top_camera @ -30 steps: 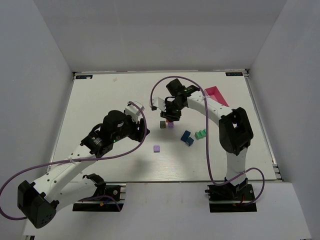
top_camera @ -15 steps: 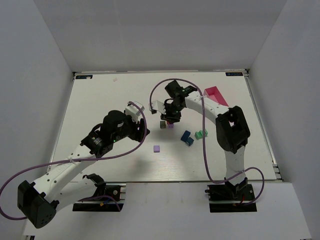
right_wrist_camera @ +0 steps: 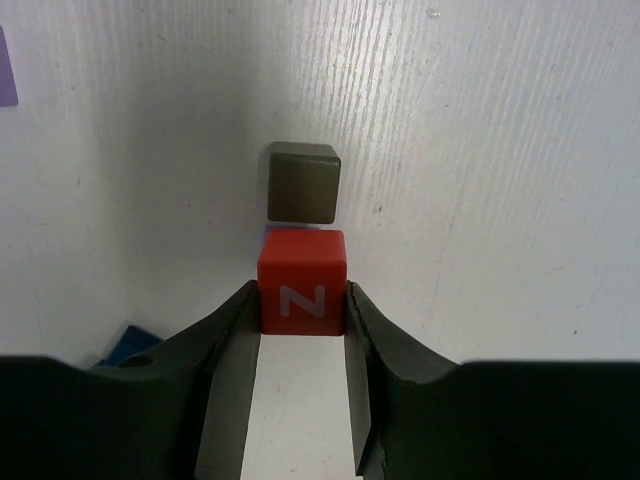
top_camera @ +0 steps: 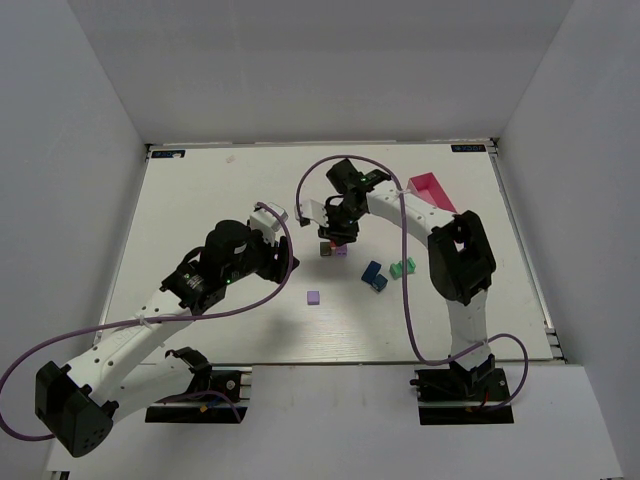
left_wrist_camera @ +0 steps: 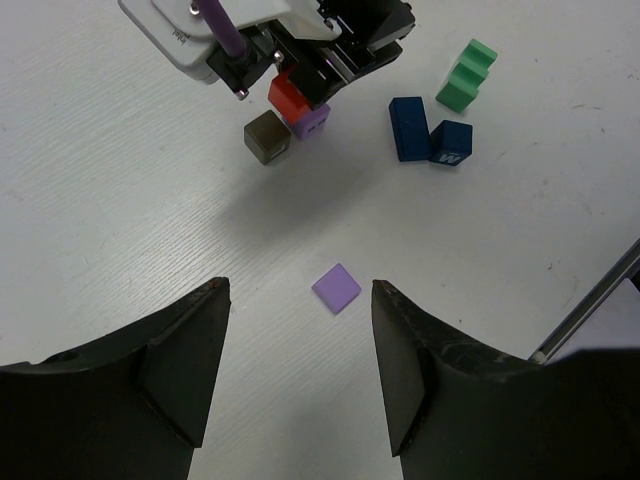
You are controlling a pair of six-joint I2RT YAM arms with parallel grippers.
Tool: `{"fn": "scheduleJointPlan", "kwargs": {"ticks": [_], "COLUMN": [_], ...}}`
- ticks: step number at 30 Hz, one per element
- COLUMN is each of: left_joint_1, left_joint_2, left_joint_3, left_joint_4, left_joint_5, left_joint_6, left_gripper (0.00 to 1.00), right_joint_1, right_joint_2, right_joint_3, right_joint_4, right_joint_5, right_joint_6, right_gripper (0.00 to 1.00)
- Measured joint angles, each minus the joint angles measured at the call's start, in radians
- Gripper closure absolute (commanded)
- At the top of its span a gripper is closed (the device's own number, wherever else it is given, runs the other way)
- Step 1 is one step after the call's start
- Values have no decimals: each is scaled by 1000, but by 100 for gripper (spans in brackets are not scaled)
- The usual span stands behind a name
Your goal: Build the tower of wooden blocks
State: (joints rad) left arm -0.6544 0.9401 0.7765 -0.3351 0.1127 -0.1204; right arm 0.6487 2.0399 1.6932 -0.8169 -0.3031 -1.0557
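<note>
White bench (top_camera: 200, 200), boxed in by pale walls (top_camera: 60, 150), carries everything, with a pink tray (top_camera: 432, 190) at its far right edge. Stacking looks barely begun: at most two pieces are paired. Two blue blocks (left_wrist_camera: 408, 128), a green block (left_wrist_camera: 465, 75), a dark grey block (right_wrist_camera: 304, 181) and a flat lilac block (left_wrist_camera: 336, 288) lie loose. The right hand (right_wrist_camera: 301, 298) is clamped on the red block (right_wrist_camera: 301, 262) marked N, poised over a lilac cube (left_wrist_camera: 314, 124) just beside the grey one; whether red and lilac touch I cannot tell. The left hand (left_wrist_camera: 298, 300) hangs spread and empty above the flat lilac block.
</note>
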Motion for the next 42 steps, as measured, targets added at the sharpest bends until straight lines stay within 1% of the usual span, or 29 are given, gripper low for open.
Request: {"fn": "scheduleJointPlan", "kwargs": {"ticks": [10, 26, 28, 31, 32, 35, 36, 38, 40, 42], "left_joint_1": [0, 0, 0, 0, 0, 0, 0, 0, 0, 0], "left_joint_2": [0, 0, 0, 0, 0, 0, 0, 0, 0, 0], "left_joint_3": [0, -9, -10, -10, -10, -10, -10, -10, -10, -10], "left_joint_4": [0, 4, 3, 4, 4, 5, 5, 5, 5, 5], "left_joint_5": [0, 2, 4, 4, 5, 5, 5, 5, 5, 5], "left_joint_6": [0, 0, 0, 0, 0, 0, 0, 0, 0, 0], "left_gripper": [31, 31, 31, 31, 31, 31, 31, 31, 31, 31], "right_joint_1": [8, 13, 13, 13, 13, 13, 13, 13, 13, 13], "right_joint_2": [33, 37, 37, 38, 38, 41, 41, 41, 42, 42], "right_joint_3": [2, 4, 6, 7, 7, 7, 8, 8, 9, 9], "right_joint_4": [0, 4, 4, 4, 4, 4, 5, 5, 5, 5], "right_joint_5": [0, 0, 0, 0, 0, 0, 0, 0, 0, 0], "right_joint_6": [7, 35, 36, 41, 43, 51, 53, 54, 55, 55], "right_gripper": [94, 93, 91, 86, 83, 77, 77, 74, 74, 70]}}
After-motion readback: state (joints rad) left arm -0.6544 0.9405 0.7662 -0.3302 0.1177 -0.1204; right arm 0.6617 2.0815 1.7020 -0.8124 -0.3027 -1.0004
